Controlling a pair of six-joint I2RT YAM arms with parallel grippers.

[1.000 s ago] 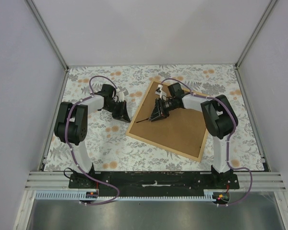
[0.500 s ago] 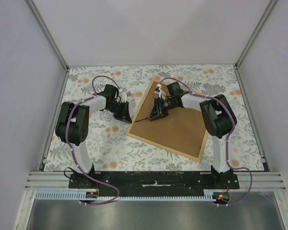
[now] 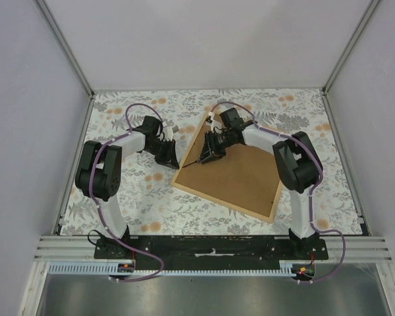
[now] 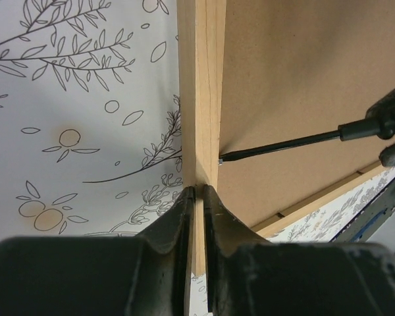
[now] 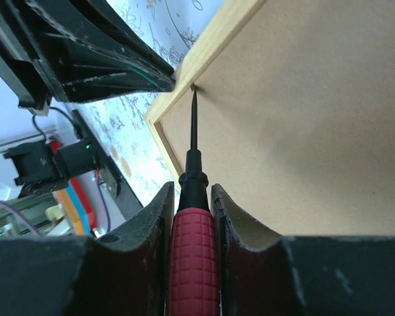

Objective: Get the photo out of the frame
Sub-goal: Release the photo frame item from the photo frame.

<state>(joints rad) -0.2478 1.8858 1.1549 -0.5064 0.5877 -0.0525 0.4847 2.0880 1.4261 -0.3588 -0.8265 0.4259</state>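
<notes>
Overhead, we see the frame [image 3: 224, 203] lying back up and skewed on the table [image 3: 131, 197], its long axis running left to right and slanting nearer at the right. The left gripper [image 3: 168, 155] meets its short left rail from outside. The right gripper [image 3: 209, 154] reaches over the backing board [image 3: 240, 178] with a screwdriver [image 3: 195, 162] pointed at that same rail.

From the left wrist, we find the left gripper shut and pressed against the wooden rail. The screwdriver tip sits at the rail's inner lip just beyond the fingers.

From the right wrist, the right gripper is clamped on the red handle, with the shaft aimed straight at the seam between board and rail. The photo is out of sight, presumably under the board, so we judge the prying falls to the right arm.
</notes>
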